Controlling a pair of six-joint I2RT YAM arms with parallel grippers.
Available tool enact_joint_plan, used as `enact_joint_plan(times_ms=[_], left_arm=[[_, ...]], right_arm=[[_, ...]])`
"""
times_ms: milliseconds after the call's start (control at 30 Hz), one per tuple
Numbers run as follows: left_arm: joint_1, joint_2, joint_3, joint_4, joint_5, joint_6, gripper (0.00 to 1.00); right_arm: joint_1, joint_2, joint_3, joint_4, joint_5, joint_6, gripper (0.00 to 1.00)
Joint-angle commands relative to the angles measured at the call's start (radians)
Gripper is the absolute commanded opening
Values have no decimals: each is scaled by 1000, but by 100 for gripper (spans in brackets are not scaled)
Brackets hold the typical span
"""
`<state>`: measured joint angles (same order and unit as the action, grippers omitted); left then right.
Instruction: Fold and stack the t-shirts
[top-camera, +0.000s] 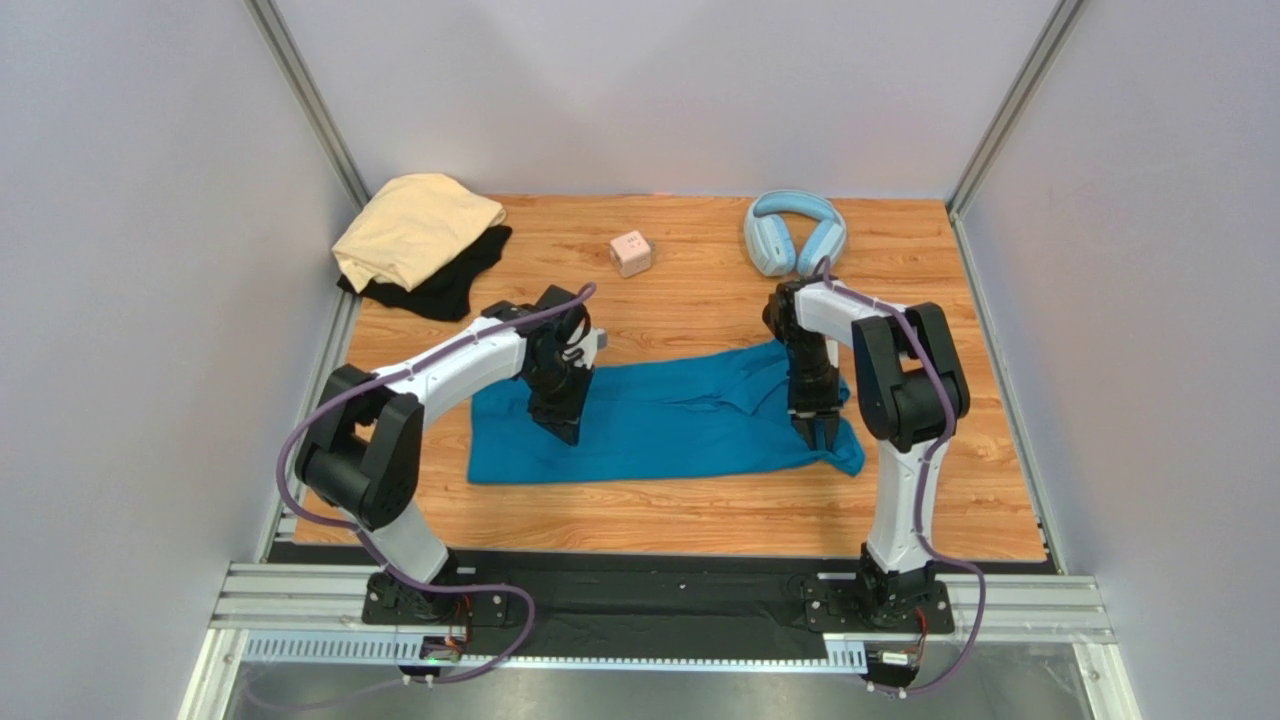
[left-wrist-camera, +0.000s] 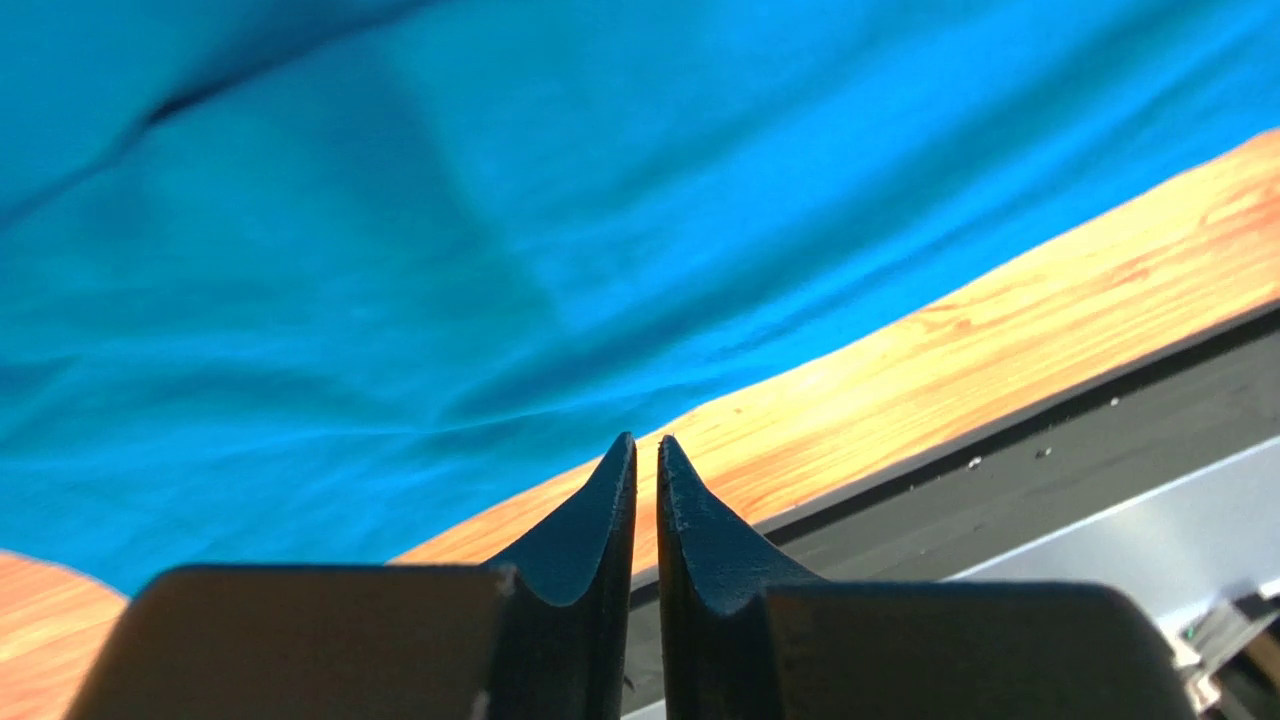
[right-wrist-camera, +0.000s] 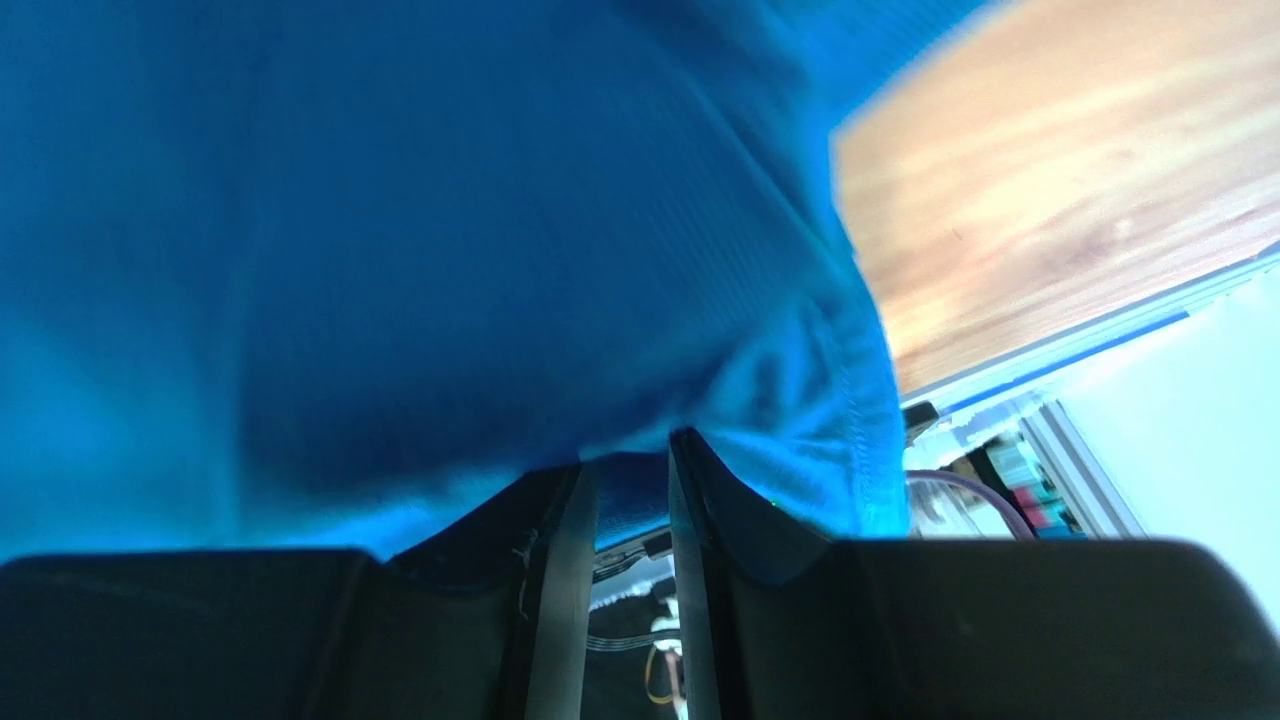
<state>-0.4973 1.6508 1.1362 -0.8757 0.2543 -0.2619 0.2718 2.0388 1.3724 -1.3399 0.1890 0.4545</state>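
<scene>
The teal-blue t-shirt (top-camera: 676, 420) lies folded into a long band across the middle of the wooden table. My left gripper (top-camera: 559, 425) hangs over the shirt's left part; in the left wrist view the left gripper (left-wrist-camera: 646, 443) has its jaws a narrow slit apart with nothing between them, above the shirt's (left-wrist-camera: 376, 225) near edge. My right gripper (top-camera: 821, 431) is at the shirt's right end. In the right wrist view the right gripper (right-wrist-camera: 631, 450) has a fold of the teal cloth (right-wrist-camera: 376, 225) between its fingertips. A pale tan t-shirt (top-camera: 416, 225) lies folded on a black t-shirt (top-camera: 451, 285) at the back left.
Light-blue headphones (top-camera: 793, 233) lie at the back right, and a small pink cube (top-camera: 631, 252) sits at the back middle. Grey walls close in both sides. The table's near edge (left-wrist-camera: 977, 360) meets a black strip and metal rail.
</scene>
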Motion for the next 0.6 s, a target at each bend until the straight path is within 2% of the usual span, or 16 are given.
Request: enact_joint_plan(times_ms=[0, 200, 400, 567], left_arm=[[-35, 55, -10, -5, 42, 15, 13], [-40, 127, -61, -9, 36, 3, 0], [-40, 135, -75, -12, 7, -14, 0], [-40, 132, -96, -28, -16, -23, 0]], right_arm=[[-2, 58, 48, 27, 0, -11, 29], [-3, 84, 69, 18, 33, -5, 30], [-19, 121, 122, 8, 58, -8, 30], [-19, 191, 256, -19, 104, -42, 29]])
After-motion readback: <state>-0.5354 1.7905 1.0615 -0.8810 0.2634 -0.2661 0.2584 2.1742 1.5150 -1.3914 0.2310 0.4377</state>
